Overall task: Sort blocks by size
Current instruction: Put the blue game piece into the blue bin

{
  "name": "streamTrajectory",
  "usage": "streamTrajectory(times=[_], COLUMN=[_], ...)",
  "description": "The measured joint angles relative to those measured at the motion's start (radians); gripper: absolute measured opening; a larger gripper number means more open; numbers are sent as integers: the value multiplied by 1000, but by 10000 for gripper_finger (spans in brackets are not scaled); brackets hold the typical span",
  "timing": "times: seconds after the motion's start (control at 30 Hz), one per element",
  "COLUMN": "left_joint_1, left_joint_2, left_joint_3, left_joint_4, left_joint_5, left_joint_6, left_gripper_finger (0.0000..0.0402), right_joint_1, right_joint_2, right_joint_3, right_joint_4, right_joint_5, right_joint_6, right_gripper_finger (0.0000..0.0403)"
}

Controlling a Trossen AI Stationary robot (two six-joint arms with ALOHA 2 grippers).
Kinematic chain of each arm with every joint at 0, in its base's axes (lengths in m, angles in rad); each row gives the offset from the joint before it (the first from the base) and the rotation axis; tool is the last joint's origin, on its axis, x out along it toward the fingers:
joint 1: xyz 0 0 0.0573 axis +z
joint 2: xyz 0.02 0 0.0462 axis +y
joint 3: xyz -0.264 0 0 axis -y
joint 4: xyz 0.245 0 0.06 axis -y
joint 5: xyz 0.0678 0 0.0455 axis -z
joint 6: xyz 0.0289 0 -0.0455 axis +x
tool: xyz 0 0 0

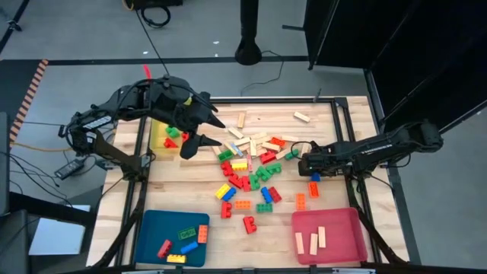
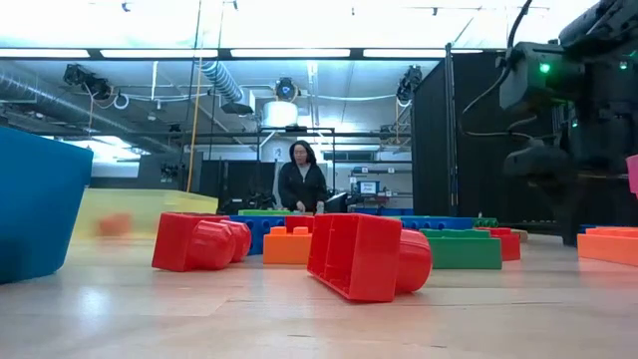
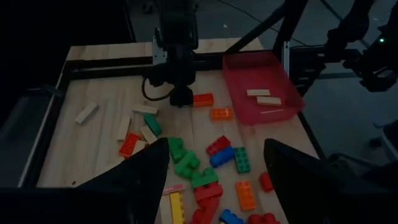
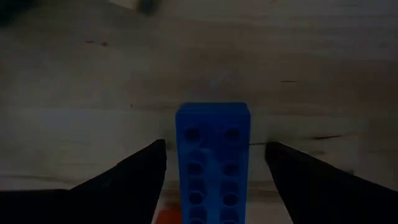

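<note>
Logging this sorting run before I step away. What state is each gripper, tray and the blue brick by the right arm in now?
Left gripper: open, empty, above the pile of mixed blocks.
Right gripper: open, straddling the blue studded plastic brick, which lies flat on the table.
Flat yellow tray: holds a few bricks.
Flat blue tray: holds several coloured bricks.
Flat pink tray: holds three wooden bars.

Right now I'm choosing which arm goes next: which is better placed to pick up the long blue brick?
Right. The right tool already straddles the blue brick, fingers open either side. The left tool, also open, hovers over the pile's far edge, by the yellow tray.
</note>
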Motion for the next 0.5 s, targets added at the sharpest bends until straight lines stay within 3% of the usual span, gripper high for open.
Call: streamTrajectory(times=[0.13, 0.3, 0.5], left_joint_1=[0, 0, 0], left_joint_2=[0, 0, -34], left_joint_3=[0, 0, 20], left_joint_4=[0, -4, -32], left_joint_5=[-2, -32, -95], left_joint_6=[0, -2, -1], left_gripper_finger=[269, 268, 268], right_joint_1=[0, 0, 0], right_joint_2=[39, 76, 114], right_joint_3=[17, 43, 70], right_joint_4=[-22, -61, -80], right_joint_5=[-4, 0, 0], right_joint_6=[-24, -81, -146], right_gripper_finger=[260, 158, 155])
